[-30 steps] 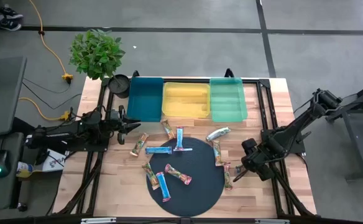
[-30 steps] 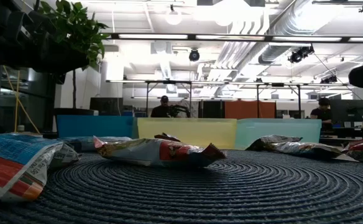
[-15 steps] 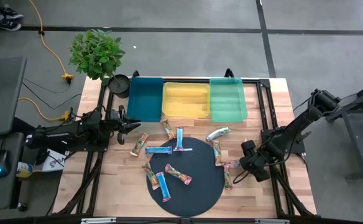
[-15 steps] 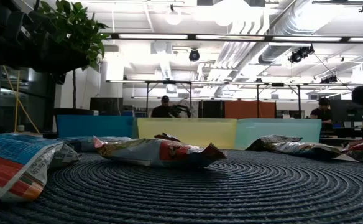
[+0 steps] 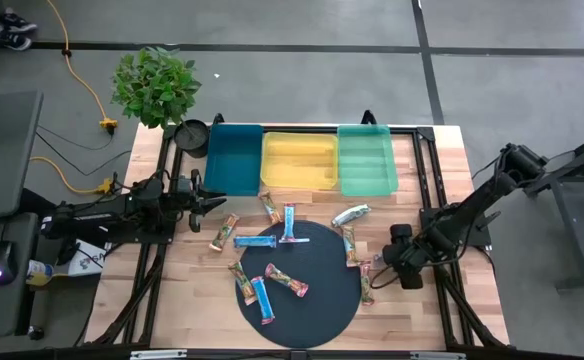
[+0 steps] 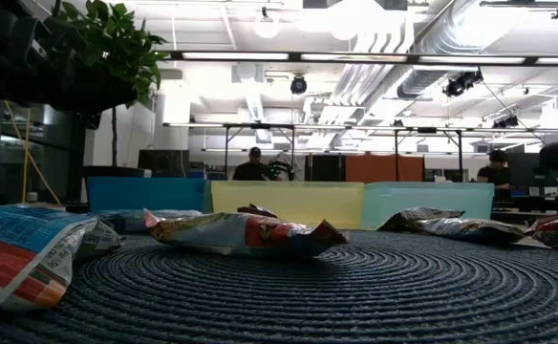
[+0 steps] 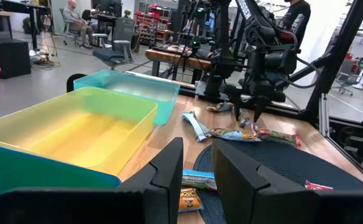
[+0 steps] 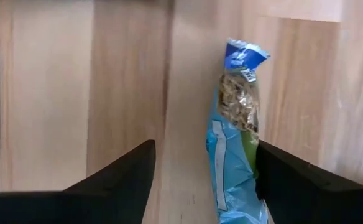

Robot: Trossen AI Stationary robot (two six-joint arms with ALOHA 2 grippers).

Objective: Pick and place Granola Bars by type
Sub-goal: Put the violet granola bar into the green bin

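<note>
1. The right gripper (image 5: pixel 377 268) has its fingers (image 8: pixel 116 180) spread wide with nothing gripped. It hangs over bare wood just off the right edge of the mat, and a blue bar (image 8: pixel 234 124) lies flat on the wood between the fingers, closer to one than the other.
2. The left gripper (image 5: pixel 215 203) waits at the table's left side beside the teal tray. Its fingers (image 7: pixel 169 168) show only a narrow gap and hold nothing.
3. The wooden table (image 5: pixel 442 160) carries everything.
4. One round dark mat (image 5: pixel 317 300) sits at the front centre.
5. Three trays stand in a row at the back, touching side by side: teal (image 5: pixel 233 158), yellow (image 5: pixel 298 160) and green (image 5: pixel 366 160).
6. One potted plant (image 5: pixel 154 85) stands off the back left corner.
7. I count about ten bars, scattered on and around the mat.
   - The blue bar under the right gripper has its long axis running left to right.
   - A silver one (image 5: pixel 350 214) lies slanted near the green tray.
   - A tan one (image 5: pixel 225 232) lies slanted off the mat's left.
   - Another blue one (image 5: pixel 255 241) lies crosswise on the mat's back edge.
</note>
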